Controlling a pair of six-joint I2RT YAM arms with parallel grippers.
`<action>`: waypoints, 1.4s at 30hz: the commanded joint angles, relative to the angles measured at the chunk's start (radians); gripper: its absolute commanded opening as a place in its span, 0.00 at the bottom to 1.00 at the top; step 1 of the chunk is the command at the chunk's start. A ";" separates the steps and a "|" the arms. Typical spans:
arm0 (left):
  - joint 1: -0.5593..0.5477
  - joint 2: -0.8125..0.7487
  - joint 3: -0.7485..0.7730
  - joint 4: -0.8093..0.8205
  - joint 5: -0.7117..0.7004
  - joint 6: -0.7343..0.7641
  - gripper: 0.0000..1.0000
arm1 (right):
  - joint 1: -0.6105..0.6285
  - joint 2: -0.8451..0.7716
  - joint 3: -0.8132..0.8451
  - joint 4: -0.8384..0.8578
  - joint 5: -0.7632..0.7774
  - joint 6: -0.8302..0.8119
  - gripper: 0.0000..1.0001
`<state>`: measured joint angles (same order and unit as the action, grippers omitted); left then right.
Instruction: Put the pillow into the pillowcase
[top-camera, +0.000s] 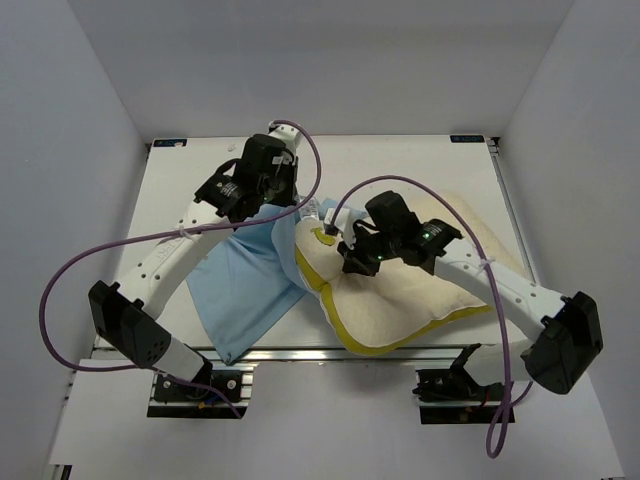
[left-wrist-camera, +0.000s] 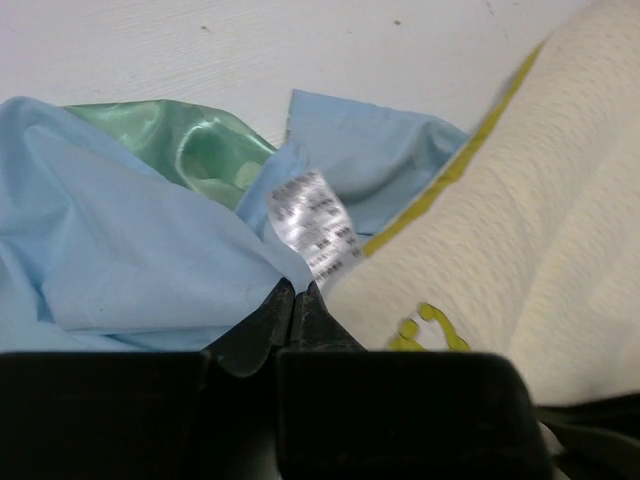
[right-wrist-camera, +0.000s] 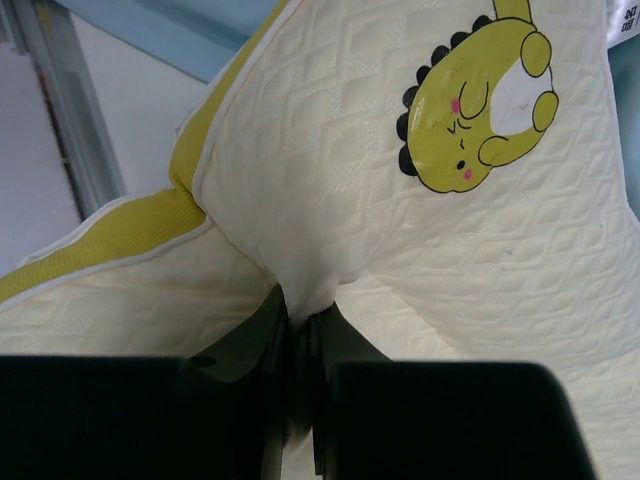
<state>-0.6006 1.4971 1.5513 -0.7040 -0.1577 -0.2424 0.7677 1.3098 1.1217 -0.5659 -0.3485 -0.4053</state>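
Observation:
The cream pillow (top-camera: 400, 295) with a yellow side band lies at the table's front right, its left end lifted and folded. My right gripper (top-camera: 358, 262) is shut on a pinch of the pillow's quilted top (right-wrist-camera: 330, 180), just below a yellow-green dinosaur mark (right-wrist-camera: 478, 110). The light blue pillowcase (top-camera: 240, 285) lies crumpled left of the pillow, its mint green inner face (left-wrist-camera: 200, 150) showing. My left gripper (top-camera: 283, 205) is shut on the pillowcase's edge (left-wrist-camera: 150, 260) beside a white care label (left-wrist-camera: 318, 225), close to the pillow's corner (left-wrist-camera: 520, 220).
The white table (top-camera: 400, 165) ends at a metal rail (top-camera: 300, 354) along the front edge, also seen in the right wrist view (right-wrist-camera: 55, 110). Grey walls enclose the back and both sides. Purple cables loop over both arms.

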 joint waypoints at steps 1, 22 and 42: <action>0.007 -0.055 0.009 0.027 0.148 0.055 0.01 | 0.004 0.058 0.030 0.104 0.065 -0.068 0.00; 0.067 -0.069 0.009 -0.011 0.285 0.045 0.01 | 0.024 0.084 0.096 0.052 0.016 -0.096 0.00; 0.067 -0.187 -0.203 0.054 0.619 0.031 0.02 | -0.059 0.358 0.294 0.291 0.149 0.046 0.00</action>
<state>-0.5106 1.3880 1.3865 -0.7059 0.3435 -0.1844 0.7498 1.6623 1.3449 -0.4213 -0.2085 -0.4042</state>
